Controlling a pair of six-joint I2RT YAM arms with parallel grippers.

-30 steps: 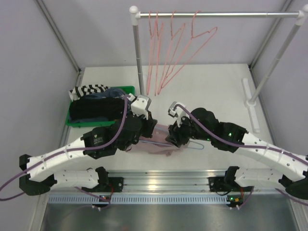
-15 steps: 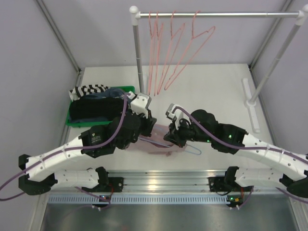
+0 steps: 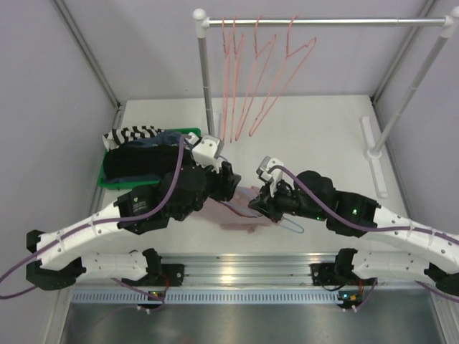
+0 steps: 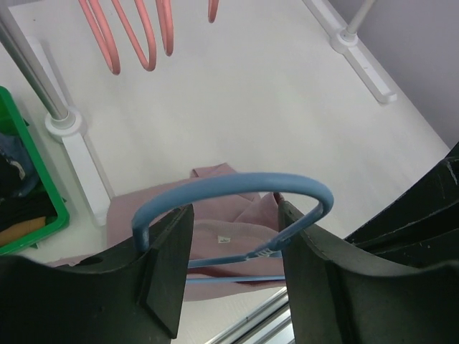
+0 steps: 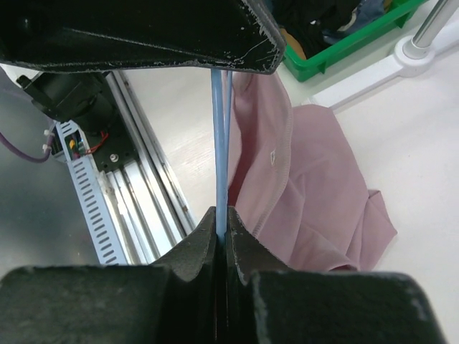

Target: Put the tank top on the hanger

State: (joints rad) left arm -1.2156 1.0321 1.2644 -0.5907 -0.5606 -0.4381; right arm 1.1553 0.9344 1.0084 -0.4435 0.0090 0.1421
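Now the hanger [image 4: 237,183] points its hook left, into the left gripper [image 4: 235,222]

Largest first: the white table [image 3: 315,136] carries a clothes rail [image 3: 323,23] along its far side, with pink hangers [image 4: 100,39] on it. A green bin [image 3: 111,185] of dark and striped clothes sits at the far left. The tank top [image 5: 315,193] lies crumpled on the table between the two arms, toward the near edge.

Over it the light-blue hanger runs left to right, its right corner a little nearer than its hook. The hook arches across the gap between the left gripper's fingers, which stand spread; I cannot tell whether they touch it. The right gripper [image 5: 221,221] has its fingers pressed together on the hanger's wire. A fold of the tank top rises just beside that wire, but I cannot tell whether it hangs on it.

Against the picture from a second ago, the hanger's right corner sits nearer the front edge. The right forearm lies farther right, and the tank top is in nearly the same spot.
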